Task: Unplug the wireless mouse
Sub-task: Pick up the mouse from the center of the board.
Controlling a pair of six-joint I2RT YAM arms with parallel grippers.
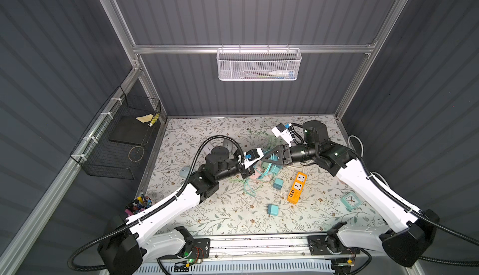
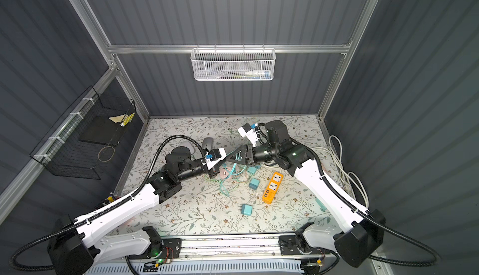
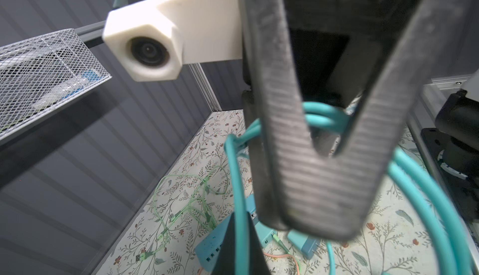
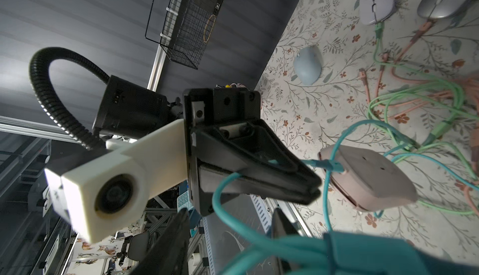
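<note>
Mouse (image 4: 370,183): pale pink, smooth matte shell, rounded wedge; sits just past left claw (image 4: 315,187) tips.
Cable (image 4: 220,198): teal, round, rubbery, looped; plug (image 4: 334,167) seated in mouse end nearest tips.
Left claw: black hollow triangular fingers, pinched closed on cable right behind plug.
Right claw (image 3: 293,222): same shape, layer-ribbed faces, jaws partway apart, cable coil running through gap.
Left arm (image 1: 168,209) stretched forward and inward; right arm (image 1: 368,188) reaching across, claws tip to tip over floral mat (image 4: 298,100).
</note>
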